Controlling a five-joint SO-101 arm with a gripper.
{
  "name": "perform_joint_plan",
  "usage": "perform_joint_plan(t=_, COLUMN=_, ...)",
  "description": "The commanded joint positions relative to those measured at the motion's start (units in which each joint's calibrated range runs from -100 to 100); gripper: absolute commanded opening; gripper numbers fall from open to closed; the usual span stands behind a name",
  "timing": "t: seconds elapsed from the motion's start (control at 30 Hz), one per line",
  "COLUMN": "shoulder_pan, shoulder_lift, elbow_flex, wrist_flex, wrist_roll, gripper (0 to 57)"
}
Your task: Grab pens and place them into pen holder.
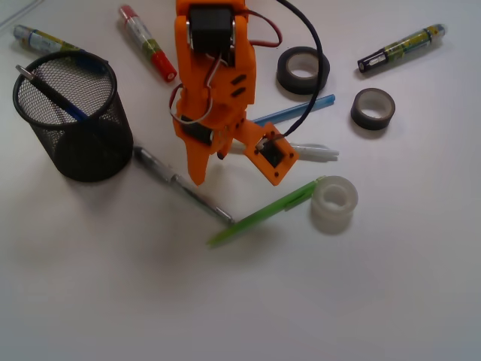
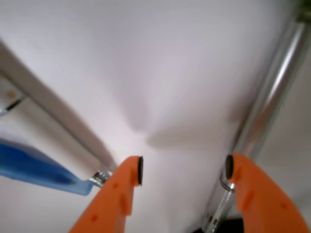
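Observation:
The black mesh pen holder (image 1: 74, 120) stands at the left with a dark navy pen (image 1: 45, 92) leaning inside it. My orange gripper (image 1: 237, 179) points down at the table, open and empty. A silver pen (image 1: 180, 184) lies just left of it, and a lime green pen (image 1: 263, 212) lies below it. The white pen (image 1: 312, 153) and the light blue pen (image 1: 301, 111) reach out to the right from behind the arm. In the wrist view the gripper (image 2: 184, 171) gapes over bare table. There the silver pen (image 2: 265, 109) runs by the right fingertip (image 2: 243, 182). The white pen (image 2: 53, 110) and blue pen (image 2: 34, 167) lie left.
Fat markers lie at the back: a red-capped one (image 1: 146, 41), one behind the holder (image 1: 41, 37) and a black-capped one (image 1: 402, 47). Two dark tape rolls (image 1: 302, 70) (image 1: 373, 108) sit at the right, and a white roll (image 1: 334, 203) touches the green pen's end.

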Motion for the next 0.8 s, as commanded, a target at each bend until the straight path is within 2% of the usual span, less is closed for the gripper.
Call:
perform_joint_plan(t=0.0, shoulder_pan=-0.1, shoulder_lift=-3.6, elbow_flex=-5.8, wrist_flex=2.1, wrist_roll=-0.1, gripper=20.4)
perform_joint_plan(t=0.7, shoulder_pan=8.6, shoulder_lift=5.3, elbow_flex=-8.7, wrist_flex=-3.2, wrist_roll=-3.8, gripper=20.3)
perform_joint_plan(t=0.77, shoulder_pan=8.6, shoulder_lift=5.4, elbow_flex=-8.7, wrist_flex=-3.1, wrist_roll=-4.0, gripper=18.2)
